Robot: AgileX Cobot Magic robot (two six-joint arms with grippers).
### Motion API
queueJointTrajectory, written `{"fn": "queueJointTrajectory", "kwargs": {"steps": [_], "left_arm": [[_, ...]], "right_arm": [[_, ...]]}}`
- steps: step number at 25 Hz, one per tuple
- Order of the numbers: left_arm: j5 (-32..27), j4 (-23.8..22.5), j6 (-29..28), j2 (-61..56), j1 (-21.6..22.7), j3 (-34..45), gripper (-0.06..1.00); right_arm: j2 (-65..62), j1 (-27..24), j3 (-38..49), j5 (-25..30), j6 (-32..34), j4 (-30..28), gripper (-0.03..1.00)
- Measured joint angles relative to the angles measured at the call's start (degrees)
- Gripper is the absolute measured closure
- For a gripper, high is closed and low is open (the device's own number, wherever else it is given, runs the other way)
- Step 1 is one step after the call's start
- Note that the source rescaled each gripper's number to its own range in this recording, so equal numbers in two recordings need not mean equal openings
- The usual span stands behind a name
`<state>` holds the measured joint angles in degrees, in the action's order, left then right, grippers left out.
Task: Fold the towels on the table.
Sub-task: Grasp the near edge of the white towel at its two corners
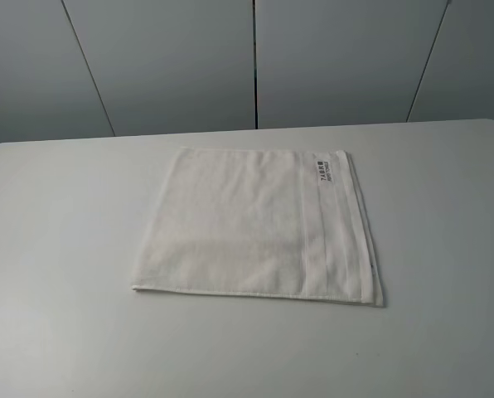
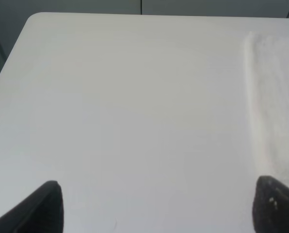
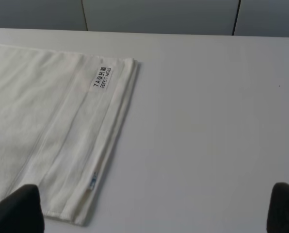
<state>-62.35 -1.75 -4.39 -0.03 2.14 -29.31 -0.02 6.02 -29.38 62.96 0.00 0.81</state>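
A white terry towel (image 1: 255, 224) lies flat in the middle of the white table (image 1: 56, 249), with layered edges along its right side. A woven stripe band (image 1: 334, 232) runs near that side, and a small dark-printed label (image 1: 326, 172) sits at its far right corner. The right wrist view shows the towel (image 3: 42, 126) and its label (image 3: 101, 77). My right gripper (image 3: 152, 213) is open and empty, above the table at the towel's near right corner. The left wrist view shows only the towel's left edge (image 2: 275, 97). My left gripper (image 2: 156, 213) is open and empty over bare table. Neither arm shows in the exterior view.
A grey panelled wall (image 1: 255, 58) stands behind the table's far edge. The table's rounded far left corner (image 2: 35, 19) shows in the left wrist view. Bare tabletop (image 1: 446, 215) surrounds the towel on all sides.
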Motion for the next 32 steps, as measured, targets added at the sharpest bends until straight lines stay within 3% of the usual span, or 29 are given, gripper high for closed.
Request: {"fn": "queueJointTrajectory", "kwargs": {"steps": [21,32], "left_arm": [[-0.1,-2.5,0.0,0.0,0.0,0.0,-0.05],[-0.9,0.0,3.4,4.9,0.0,-1.0,-0.05]], "right_arm": [[0.0,0.0,0.0,0.0,0.8,0.2,-0.03],[3.1,0.0,-5.3,1.9,-0.4,-0.8,-0.03]]}}
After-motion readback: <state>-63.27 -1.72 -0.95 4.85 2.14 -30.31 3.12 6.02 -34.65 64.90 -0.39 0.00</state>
